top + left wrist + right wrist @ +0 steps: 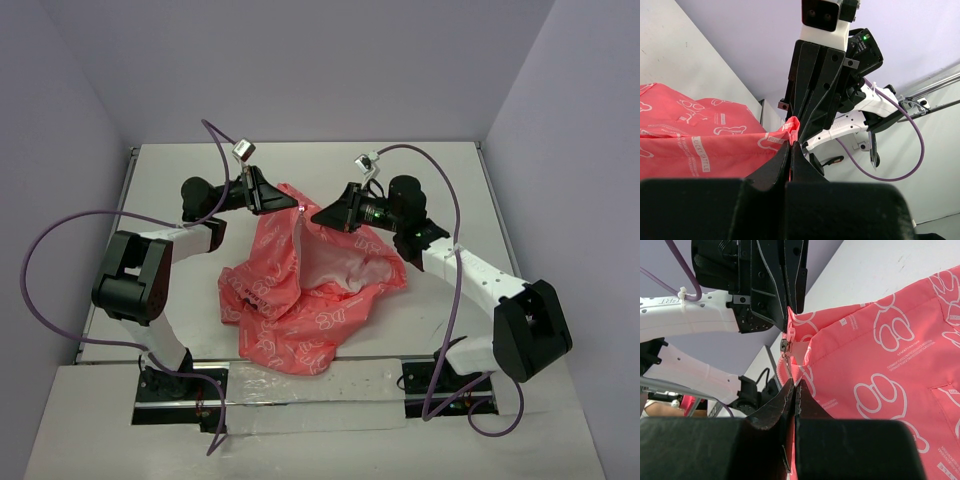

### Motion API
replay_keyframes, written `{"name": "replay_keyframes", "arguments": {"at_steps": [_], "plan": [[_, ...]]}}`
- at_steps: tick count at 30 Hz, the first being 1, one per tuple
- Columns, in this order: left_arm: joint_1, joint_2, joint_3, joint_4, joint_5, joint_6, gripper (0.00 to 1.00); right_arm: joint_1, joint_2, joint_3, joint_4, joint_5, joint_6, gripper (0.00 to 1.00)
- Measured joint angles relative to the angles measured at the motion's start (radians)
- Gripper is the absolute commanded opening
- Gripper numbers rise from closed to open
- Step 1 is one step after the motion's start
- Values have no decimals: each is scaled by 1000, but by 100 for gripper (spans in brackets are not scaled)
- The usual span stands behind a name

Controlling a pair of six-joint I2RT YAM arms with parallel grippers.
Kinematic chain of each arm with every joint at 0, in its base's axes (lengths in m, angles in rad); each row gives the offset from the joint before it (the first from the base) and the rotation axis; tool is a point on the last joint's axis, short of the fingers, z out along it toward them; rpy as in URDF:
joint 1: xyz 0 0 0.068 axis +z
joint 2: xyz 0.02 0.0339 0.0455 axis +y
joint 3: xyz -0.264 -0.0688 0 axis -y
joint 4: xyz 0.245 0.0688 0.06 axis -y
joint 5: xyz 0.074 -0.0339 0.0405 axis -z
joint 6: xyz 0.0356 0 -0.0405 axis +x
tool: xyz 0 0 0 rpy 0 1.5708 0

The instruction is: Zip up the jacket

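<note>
While the jacket (300, 295) is lying bunched on the bench (430, 180), the left pincer (293, 207) and right pincer (314, 216) are both squeezing shut on its top edge, holding it up, probably to keep the zipper (784, 346) straight.

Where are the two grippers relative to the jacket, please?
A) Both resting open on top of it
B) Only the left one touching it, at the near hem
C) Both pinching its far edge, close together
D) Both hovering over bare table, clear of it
C: each wrist view shows the left gripper and the right gripper closed on the edge of the jacket, and the top view shows them facing each other at its far side.
</note>
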Motion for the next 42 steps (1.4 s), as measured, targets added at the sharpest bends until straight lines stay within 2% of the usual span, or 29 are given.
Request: {"name": "replay_keyframes", "arguments": {"at_steps": [42], "plan": [[-1, 0, -2, 0, -1, 8, 0, 0, -28, -34, 47, 27, 44, 0]]}}
